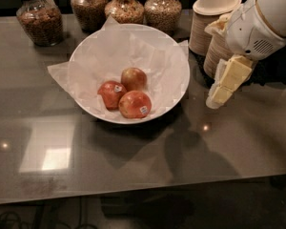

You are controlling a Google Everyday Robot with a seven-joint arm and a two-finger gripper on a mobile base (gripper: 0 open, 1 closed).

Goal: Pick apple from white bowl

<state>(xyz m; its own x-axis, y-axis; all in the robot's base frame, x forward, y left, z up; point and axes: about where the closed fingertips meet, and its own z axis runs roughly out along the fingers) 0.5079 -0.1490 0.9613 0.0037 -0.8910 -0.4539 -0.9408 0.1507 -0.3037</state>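
The large white bowl (pixel 174 87), lined with crinkled white paper, sits on the dark table in the upper middle of the camera view. Three apples lie in it. The apple (pixel 133 78) with no sticker, dull red with a yellow-green patch, is the far one. Two redder apples with white stickers (pixel 134 104) (pixel 111 94) lie in front of it. My gripper (pixel 221 92), with pale yellow fingers, hangs above the table just right of the bowl's rim, apart from it and holding nothing I can see.
Stacks of tan paper bowls (pixel 210 25) stand behind the gripper at the upper right. Several glass jars of dry food (pixel 40 20) (pixel 126 8) line the table's back edge. Bare dark table (pixel 133 161) lies in front of the bowl.
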